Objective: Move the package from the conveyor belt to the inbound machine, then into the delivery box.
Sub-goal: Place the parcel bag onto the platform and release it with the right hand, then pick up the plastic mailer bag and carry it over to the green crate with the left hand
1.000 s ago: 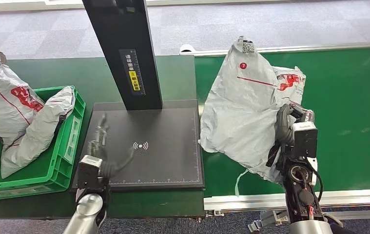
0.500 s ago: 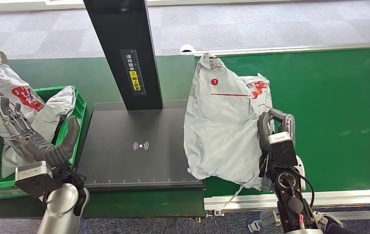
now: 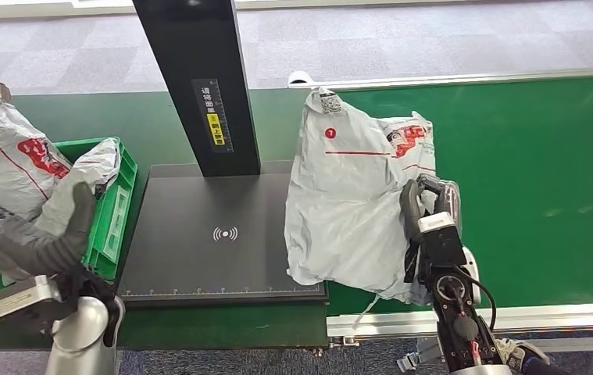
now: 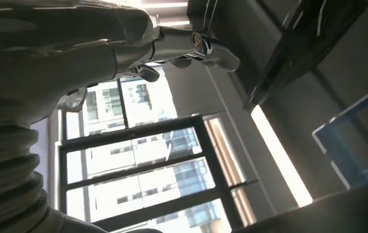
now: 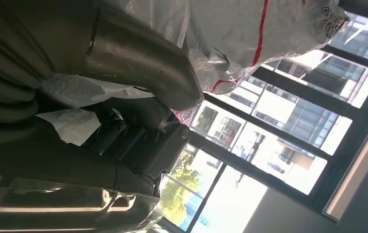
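A crumpled grey-white package (image 3: pixel 348 195) with red print is gripped at its right side by my right hand (image 3: pixel 424 205). It hangs upright, its left part over the right edge of the black inbound machine plate (image 3: pixel 199 250), the rest over the green conveyor belt (image 3: pixel 543 156). The right wrist view has my right hand (image 5: pixel 123 58) clamped into the package (image 5: pixel 249 39). My left hand (image 3: pixel 23 234) is raised with its fingers spread and holds nothing, in front of the green delivery box (image 3: pixel 113 226). In the left wrist view the left hand (image 4: pixel 75 53) points up at the ceiling.
The machine's black post (image 3: pixel 199 86) rises behind the plate. Two grey packages (image 3: pixel 12 156) fill the delivery box at the left and stick up above its rim. A metal rail (image 3: pixel 512 316) runs along the belt's near edge.
My right hand has carried the package leftward, from over the belt to the plate's right edge. My left hand has swung left and up, from the plate's left side to in front of the delivery box.
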